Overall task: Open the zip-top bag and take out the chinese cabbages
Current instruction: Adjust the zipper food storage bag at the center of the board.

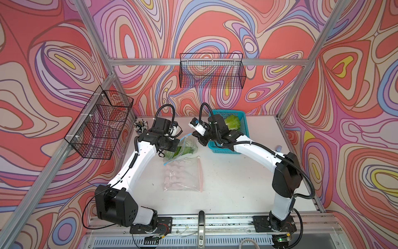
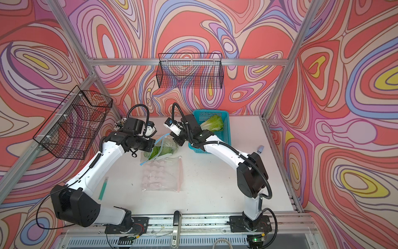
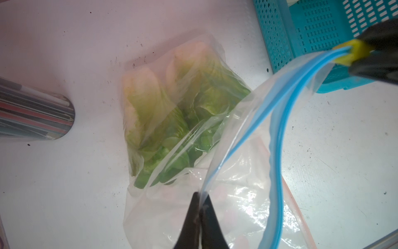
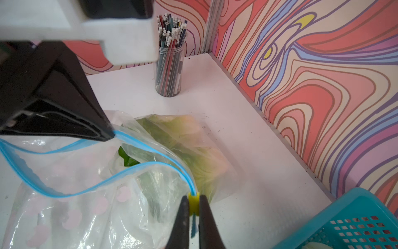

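The clear zip-top bag (image 1: 186,148) (image 2: 164,148) with a blue zip track (image 3: 277,138) lies mid-table, and its mouth gapes. Two chinese cabbages (image 3: 137,103) (image 3: 200,84) lie inside it, white bases away from the mouth. Another cabbage (image 1: 232,121) (image 2: 212,124) lies in the teal basket (image 1: 243,129). My left gripper (image 3: 201,195) (image 4: 108,134) is shut on one lip of the bag's mouth. At the track's end, my right gripper (image 4: 193,197) (image 3: 366,54) is shut on the yellow slider (image 4: 193,203) (image 3: 353,54).
A second clear bag (image 1: 183,174) with pink pieces and a pink zip lies under and in front of the first. A pencil cup (image 4: 169,64) (image 1: 140,126) stands at the back left. A green pen (image 2: 103,187) lies beside the left arm. Wire baskets (image 1: 212,71) hang on the walls.
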Robot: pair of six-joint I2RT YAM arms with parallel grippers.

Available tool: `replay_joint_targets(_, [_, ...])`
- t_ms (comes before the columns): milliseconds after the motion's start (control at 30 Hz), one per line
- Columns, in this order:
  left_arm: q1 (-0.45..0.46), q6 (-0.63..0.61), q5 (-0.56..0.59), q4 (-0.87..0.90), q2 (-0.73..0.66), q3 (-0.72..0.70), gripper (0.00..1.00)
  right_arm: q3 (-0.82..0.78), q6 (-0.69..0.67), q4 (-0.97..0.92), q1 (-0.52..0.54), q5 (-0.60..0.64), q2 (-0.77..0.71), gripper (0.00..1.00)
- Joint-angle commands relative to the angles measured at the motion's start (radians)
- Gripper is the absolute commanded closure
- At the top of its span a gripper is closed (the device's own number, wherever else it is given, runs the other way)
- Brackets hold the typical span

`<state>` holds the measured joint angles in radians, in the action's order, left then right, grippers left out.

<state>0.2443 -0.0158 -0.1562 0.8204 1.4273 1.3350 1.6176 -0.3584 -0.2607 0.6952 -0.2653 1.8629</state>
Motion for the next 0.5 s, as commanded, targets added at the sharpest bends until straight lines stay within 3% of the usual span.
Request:
replay_joint_targets(0, [0.007,0.035,-0.014,-0.02,0.014,0.003,1.0,0.009,-0.006,0.033,0.001,0.01,-0.008,1.0])
replay_joint_targets(133, [0.006,0.093,0.002,-0.039,0.016,0.025,1.0,-0.004,0.039,0.076,0.002,0.085,-0.02,1.0])
replay_joint_targets(167, [0.007,0.107,0.006,-0.04,0.017,0.035,1.0,-0.01,0.063,0.095,0.001,0.123,-0.027,0.94])
replay_joint_targets(267, [0.007,0.153,0.031,-0.045,0.015,0.066,1.0,-0.045,0.11,0.15,0.002,0.211,-0.066,0.53])
replay_joint_targets(300, [0.007,0.166,0.036,-0.047,0.014,0.076,1.0,-0.06,0.12,0.168,0.002,0.232,-0.083,0.44])
replay_joint_targets(367, [0.006,0.199,0.045,-0.054,0.013,0.103,1.0,-0.097,0.144,0.214,0.001,0.267,-0.138,0.31])
replay_joint_targets(467, [0.006,0.24,0.062,-0.063,0.013,0.14,1.0,-0.149,0.18,0.269,0.001,0.308,-0.205,0.21])
